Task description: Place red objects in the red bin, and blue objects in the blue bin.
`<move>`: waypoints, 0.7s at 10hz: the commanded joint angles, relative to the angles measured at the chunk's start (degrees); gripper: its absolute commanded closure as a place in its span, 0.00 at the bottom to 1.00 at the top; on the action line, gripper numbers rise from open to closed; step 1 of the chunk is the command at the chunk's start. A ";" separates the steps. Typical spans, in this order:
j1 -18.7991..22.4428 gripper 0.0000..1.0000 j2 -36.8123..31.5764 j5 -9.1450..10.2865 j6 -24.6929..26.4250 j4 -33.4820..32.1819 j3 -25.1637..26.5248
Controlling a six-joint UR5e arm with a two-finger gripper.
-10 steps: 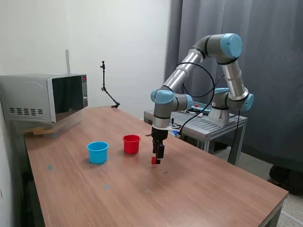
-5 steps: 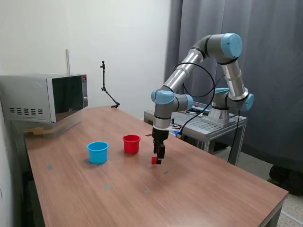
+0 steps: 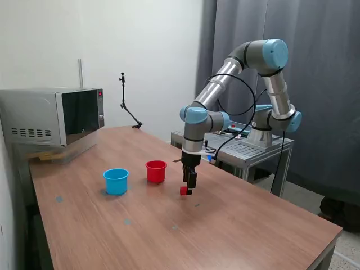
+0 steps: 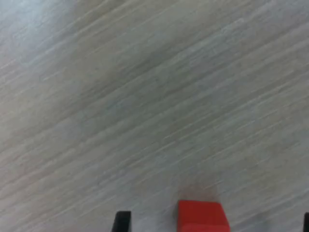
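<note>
Red cube at tips of hand, on table.

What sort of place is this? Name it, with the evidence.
Probably a robotics lab or test room: a robot arm mounted on a metal stand, a wooden table with sorting cups, a microwave, and a dark curtain backdrop.

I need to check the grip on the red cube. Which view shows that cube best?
The wrist view: the red cube is at the bottom edge, sharp-edged against the wooden table, though partly cut off. The exterior view shows it only as a tiny red speck at the gripper, right of the red cup.
</note>
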 commanded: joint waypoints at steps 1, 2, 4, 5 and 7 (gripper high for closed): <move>0.06 0.00 -0.09 0.00 0.00 0.04 0.09; 0.15 0.00 -0.09 0.00 0.00 0.13 0.09; 0.23 0.00 -0.09 0.00 0.00 0.30 0.18; 0.23 0.00 -0.09 0.00 0.00 0.30 0.18; 0.32 1.00 -0.09 0.09 0.00 0.30 0.18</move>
